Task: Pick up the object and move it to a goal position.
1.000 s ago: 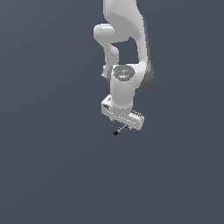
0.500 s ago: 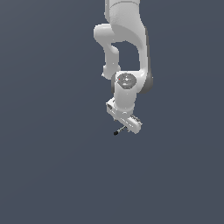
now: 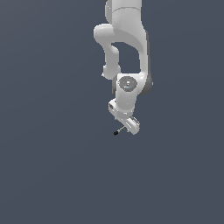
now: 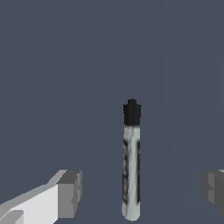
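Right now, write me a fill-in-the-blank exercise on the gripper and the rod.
1. In the wrist view, the rod has a grey shaft and a ____ end.
2. The rod lies ____ the two fingers, touching neither.
3. The gripper is ____, with a wide gap on each side of the rod.
4. In the exterior view, the rod's dark end sticks out from the gripper toward the view's ____.

Missing words: black; between; open; left

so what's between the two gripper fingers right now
In the wrist view the marker-like rod lies between the open gripper's fingers, touching neither; grey floor shows either side.
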Tool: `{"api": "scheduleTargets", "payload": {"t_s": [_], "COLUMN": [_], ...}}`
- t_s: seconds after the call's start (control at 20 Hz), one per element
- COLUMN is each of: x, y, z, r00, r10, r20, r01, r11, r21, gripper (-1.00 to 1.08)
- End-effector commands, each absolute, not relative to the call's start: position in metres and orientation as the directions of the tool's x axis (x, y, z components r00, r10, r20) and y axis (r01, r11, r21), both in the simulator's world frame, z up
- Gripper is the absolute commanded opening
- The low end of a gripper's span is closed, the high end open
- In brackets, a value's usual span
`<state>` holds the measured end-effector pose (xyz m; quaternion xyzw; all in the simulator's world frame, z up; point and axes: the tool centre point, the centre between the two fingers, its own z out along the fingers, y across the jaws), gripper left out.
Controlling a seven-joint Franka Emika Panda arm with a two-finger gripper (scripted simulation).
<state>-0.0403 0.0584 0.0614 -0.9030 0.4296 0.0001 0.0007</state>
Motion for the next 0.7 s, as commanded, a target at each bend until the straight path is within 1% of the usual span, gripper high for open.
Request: {"api": "scheduleTargets", "payload": {"t_s": [0.0, 0.3, 0.65], "x": [-0.041, -0.041, -0.042], "y": [0.058, 0.058, 0.058], "z": [0.06, 0.055, 0.024], "r00": [0.622, 0.625, 0.622], "r10": [-0.783, -0.781, -0.783], "r20": [0.0, 0.0, 0.0], "r01": [-0.783, -0.781, -0.783], "r11": [-0.622, -0.625, -0.622], "r21": [0.0, 0.0, 0.0], "gripper": [1.0, 1.0, 1.0]}}
